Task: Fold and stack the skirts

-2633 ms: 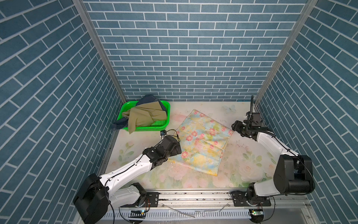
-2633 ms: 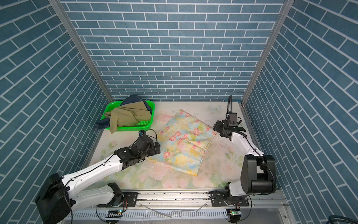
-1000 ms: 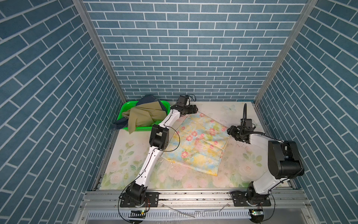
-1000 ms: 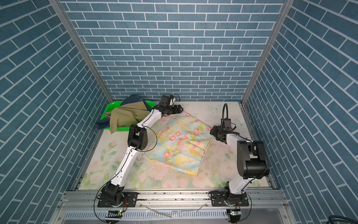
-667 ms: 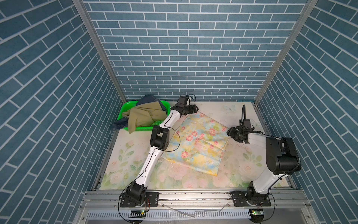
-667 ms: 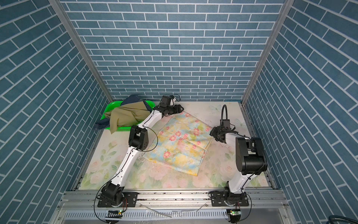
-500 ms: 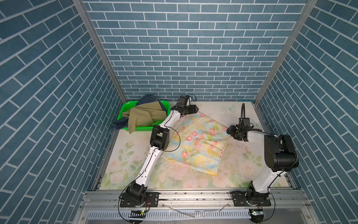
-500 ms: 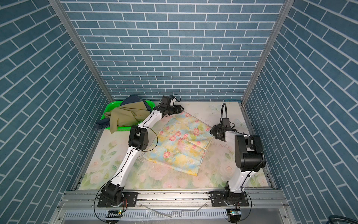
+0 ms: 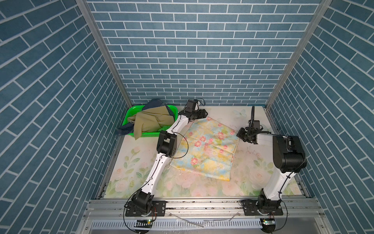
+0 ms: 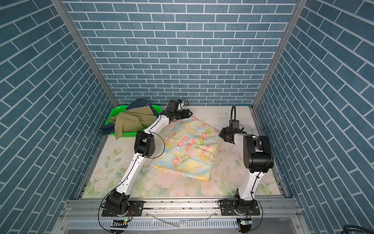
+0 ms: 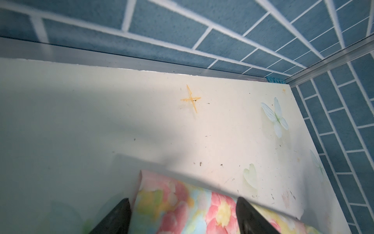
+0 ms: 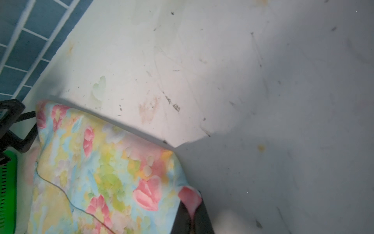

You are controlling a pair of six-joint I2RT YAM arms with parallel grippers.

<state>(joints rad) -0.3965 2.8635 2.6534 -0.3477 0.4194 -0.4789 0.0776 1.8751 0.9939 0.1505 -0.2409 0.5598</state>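
- At the far middle of the bench [image 9: 141,162], the floral skirt [image 9: 204,150] lies flat as a slanted rough rectangle. One corner points to the back wall, another to the right.
- Your right end effector [image 9: 241,134] is clamped on the right-hand corner. The right wrist view shows pink cloth pinched between its fingers [image 12: 204,218].
- Your left end effector [image 11: 182,199] is open. Its fingers sit either side of the far corner w/ cloth between them, not pinched.
- Risk: if you lift the right side before the left closes, the skirt prob. drags and skews, so the fold goes crooked.
- Risk: the right edge shows stacked layers. A shallow pinch may catch the top layer only, and the layers then peel apart.
- Risk: your left arm runs just beside the basket [image 9: 150,135], where the olive skirt [image 9: 149,121] hangs over the rim. A wide swing could snag it.
- Cloth looks thin and soft: pastel yellow-blue w/ pink flowers, few creases. It's close to the bench print, so edges are hard to read.
- The olive skirt and denim skirt [image 9: 155,102] sit heaped in the basket, unfolded, so most of the task is left.
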